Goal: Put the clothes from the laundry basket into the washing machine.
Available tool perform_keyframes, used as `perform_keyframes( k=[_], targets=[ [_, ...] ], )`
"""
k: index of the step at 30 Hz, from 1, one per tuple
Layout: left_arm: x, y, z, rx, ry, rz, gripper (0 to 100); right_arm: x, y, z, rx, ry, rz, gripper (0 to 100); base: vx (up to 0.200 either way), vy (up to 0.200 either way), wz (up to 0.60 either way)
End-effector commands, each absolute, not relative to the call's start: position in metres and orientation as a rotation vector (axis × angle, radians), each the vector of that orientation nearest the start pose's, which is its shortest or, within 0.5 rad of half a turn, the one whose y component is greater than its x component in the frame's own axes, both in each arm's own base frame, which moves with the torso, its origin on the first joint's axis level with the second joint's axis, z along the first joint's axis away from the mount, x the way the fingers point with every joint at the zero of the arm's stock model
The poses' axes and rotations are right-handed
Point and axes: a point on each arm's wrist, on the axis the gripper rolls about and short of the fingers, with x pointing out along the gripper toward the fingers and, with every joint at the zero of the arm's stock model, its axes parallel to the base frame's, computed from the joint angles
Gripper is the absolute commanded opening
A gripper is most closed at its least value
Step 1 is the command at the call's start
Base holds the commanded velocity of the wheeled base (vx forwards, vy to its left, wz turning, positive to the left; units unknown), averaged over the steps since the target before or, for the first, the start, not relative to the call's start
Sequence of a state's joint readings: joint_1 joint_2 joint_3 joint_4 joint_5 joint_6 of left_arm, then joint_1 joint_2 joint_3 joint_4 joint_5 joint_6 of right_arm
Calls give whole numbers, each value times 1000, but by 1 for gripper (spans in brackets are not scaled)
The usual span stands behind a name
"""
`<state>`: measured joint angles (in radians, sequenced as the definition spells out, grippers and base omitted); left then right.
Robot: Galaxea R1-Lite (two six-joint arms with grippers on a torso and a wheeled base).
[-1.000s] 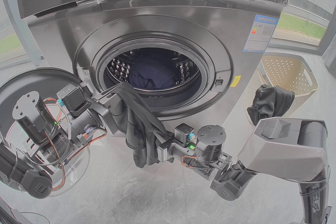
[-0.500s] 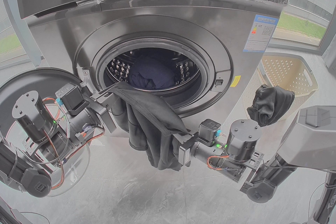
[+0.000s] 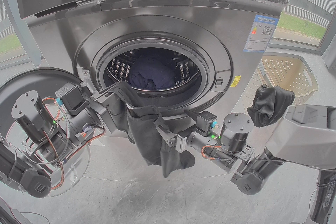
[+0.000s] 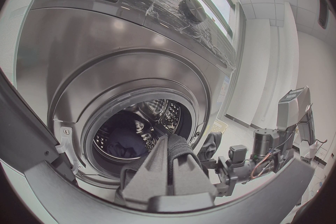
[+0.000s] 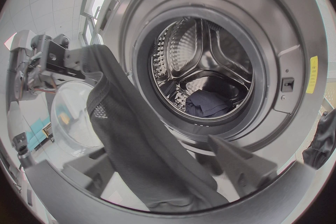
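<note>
While your left gripper (image 4: 168,140) is clenched on the top edge of the dark grey knitted garment (image 3: 147,133), your right gripper (image 3: 173,120) has its jaws spread and grips nothing. Cloth drapes between the jaws and over the lower one.

Garment position: outside the drum, hanging in front of the grey front-loading washing machine (image 3: 196,25). Its held edge is just beside the lower left of the round drum opening (image 3: 150,67), and the rest hangs toward the floor.

Step, as I read it: loading. The piece is at the mouth but not in.

Next move, my call:
- Close the right jaws on the hanging bulk, or scoop it from below.
- Lift it above the lip and feed both ends through.
- Then let go with the left.
- Watch the tail: loose knit like this could catch on the door seal or fall back out.

Arm pose:
- Your left arm comes in low from the left, above the open round glass door (image 3: 42,76), with the wrist pointed at the opening.
- Your right arm folds in from the right, forearm roughly level, with the wrist aimed left under the opening.

Also:
- A navy blue garment (image 3: 152,74) is lying inside the drum.
- A black garment (image 3: 269,104) is slung over the rim of the beige perforated plastic laundry basket (image 3: 290,74), which is to the right of the machine. So there's at least one more piece to fetch.
</note>
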<state>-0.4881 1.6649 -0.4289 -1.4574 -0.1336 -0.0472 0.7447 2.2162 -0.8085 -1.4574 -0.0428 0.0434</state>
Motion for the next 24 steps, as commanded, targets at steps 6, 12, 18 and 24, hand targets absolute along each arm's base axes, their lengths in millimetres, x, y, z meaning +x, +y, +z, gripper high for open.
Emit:
perform_keyframes(
  k=[6,12,18,24],
  targets=[
    [225,-123,183,-87,-215,-625,0,306,274,51,46,3,687,100,0,0,0],
    [225,-123,183,-87,-214,-625,0,308,275,54,54,-12,686,100,0,0,0],
    [225,-123,182,-87,-214,-625,0,308,276,56,58,-22,689,0,0,0,0],
    [226,-122,181,-85,-208,-619,0,300,261,74,63,-36,674,0,0,0,0]
  ],
)
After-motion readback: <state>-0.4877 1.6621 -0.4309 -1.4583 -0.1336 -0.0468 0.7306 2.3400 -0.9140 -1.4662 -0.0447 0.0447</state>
